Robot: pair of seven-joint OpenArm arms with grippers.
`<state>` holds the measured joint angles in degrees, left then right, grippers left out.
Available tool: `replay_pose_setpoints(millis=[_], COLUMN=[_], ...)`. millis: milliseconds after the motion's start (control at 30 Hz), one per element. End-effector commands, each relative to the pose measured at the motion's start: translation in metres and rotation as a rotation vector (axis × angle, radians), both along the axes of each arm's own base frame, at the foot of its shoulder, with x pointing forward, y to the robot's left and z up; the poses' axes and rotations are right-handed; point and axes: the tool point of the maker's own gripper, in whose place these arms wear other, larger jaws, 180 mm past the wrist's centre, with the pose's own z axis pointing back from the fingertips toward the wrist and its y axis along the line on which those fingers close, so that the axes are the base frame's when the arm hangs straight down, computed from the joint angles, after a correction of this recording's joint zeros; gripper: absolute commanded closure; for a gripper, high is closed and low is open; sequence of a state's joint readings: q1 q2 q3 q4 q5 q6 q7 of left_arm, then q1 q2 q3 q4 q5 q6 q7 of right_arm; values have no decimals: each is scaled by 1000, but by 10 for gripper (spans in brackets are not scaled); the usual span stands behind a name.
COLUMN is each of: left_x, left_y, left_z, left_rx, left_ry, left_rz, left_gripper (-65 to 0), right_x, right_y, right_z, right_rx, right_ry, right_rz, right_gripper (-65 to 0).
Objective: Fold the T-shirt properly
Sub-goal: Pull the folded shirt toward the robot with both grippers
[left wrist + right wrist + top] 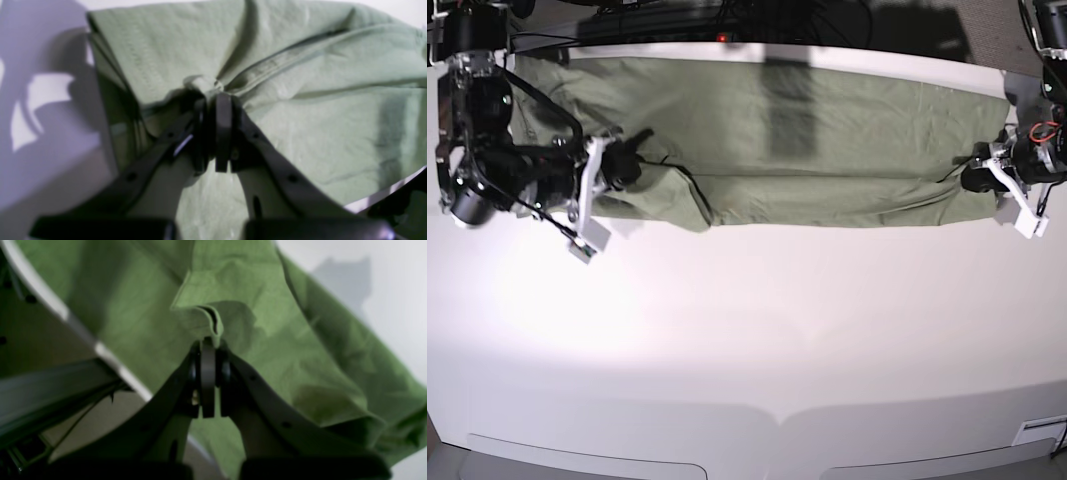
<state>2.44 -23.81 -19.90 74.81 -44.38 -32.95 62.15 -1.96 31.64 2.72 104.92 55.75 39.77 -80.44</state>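
Qty: 1 T-shirt (777,140), 2 grippers, 1 white table (747,340). Shirt lies as a long green band along table's far edge, stretched between the 2 arms; near edge bunched and wrinkled. Left gripper (213,100), on base view's right end: jaws pressed together, pinching a gathered fold of shirt fabric. Right gripper (208,341), on base view's left end: jaws pressed together, pinching a folded fabric edge w/ hem visible. Near half of table bare, brightly lit.

Green T-shirt (807,130) stretched across table's far edge.
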Motion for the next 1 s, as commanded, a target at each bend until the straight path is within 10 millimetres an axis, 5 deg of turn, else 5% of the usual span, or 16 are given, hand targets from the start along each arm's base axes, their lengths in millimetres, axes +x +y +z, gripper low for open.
replay_pose_setpoints(millis=[0,333,967], left_x=[10,11,15], left_y=[7,7,6], left_z=[13,13,17], left_rx=[15,14,6], left_ry=[-41,-44,-56], left_rz=[1,3,4], left_gripper=[0,0,0], right_x=[1,-29,-108], right_y=[-3,-14,-48], right_z=[14,75,38], right_rx=[13,269,143], right_ry=[-43,-115,148], right_rz=[11,-87,-131], right_gripper=[0,0,0])
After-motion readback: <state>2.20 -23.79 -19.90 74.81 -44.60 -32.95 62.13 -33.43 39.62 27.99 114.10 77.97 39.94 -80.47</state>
